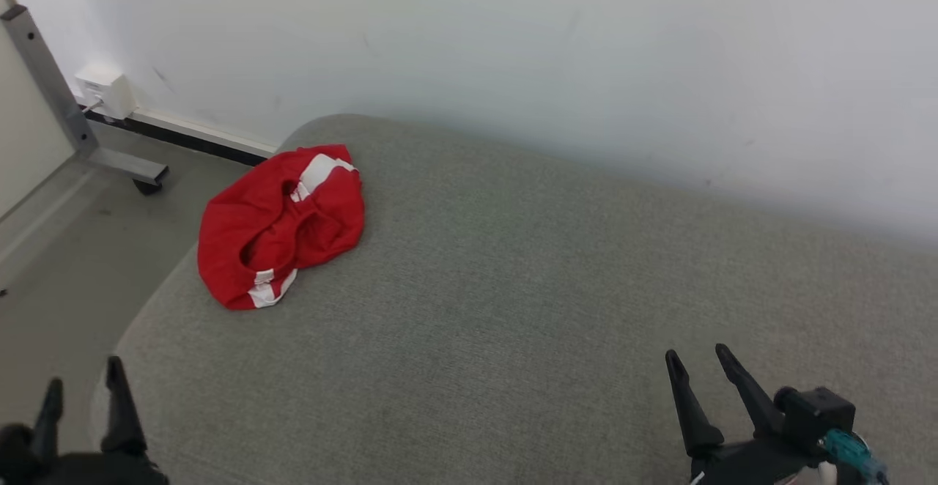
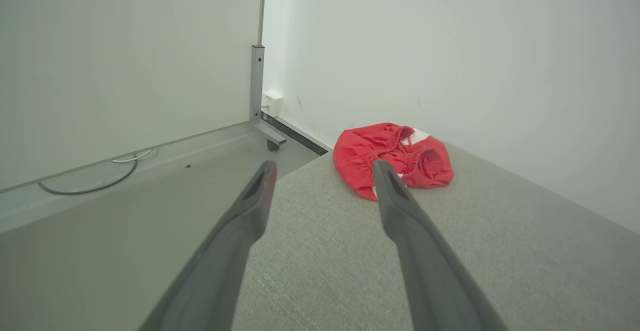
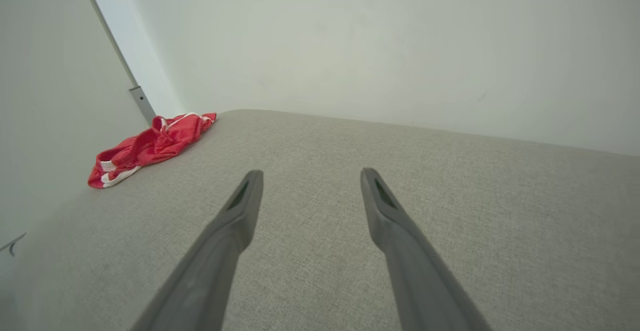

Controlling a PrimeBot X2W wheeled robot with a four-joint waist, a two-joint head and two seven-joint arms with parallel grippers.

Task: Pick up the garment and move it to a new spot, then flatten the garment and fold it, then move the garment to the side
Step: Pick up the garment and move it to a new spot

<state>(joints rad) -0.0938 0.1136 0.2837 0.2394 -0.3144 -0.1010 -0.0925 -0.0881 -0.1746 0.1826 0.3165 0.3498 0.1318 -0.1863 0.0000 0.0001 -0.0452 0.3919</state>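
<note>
A red garment with white stripes (image 1: 282, 225) lies crumpled near the far left corner of a grey padded surface (image 1: 513, 309). It looks like a pair of shorts with an elastic waistband. My left gripper (image 1: 82, 390) sits at the lower left, open and holding nothing, well short of the garment (image 2: 395, 158), which lies ahead of its fingers. My right gripper (image 1: 700, 368) hovers open at the lower right, far from the garment (image 3: 150, 146), with bare fabric between its fingers.
A white wall (image 1: 586, 53) runs right behind the padded surface. To the left, the floor (image 1: 66, 250) holds a grey metal frame leg with a caster (image 1: 146, 184) and a white wall socket box (image 1: 106, 89). A cable (image 2: 100, 181) lies on the floor.
</note>
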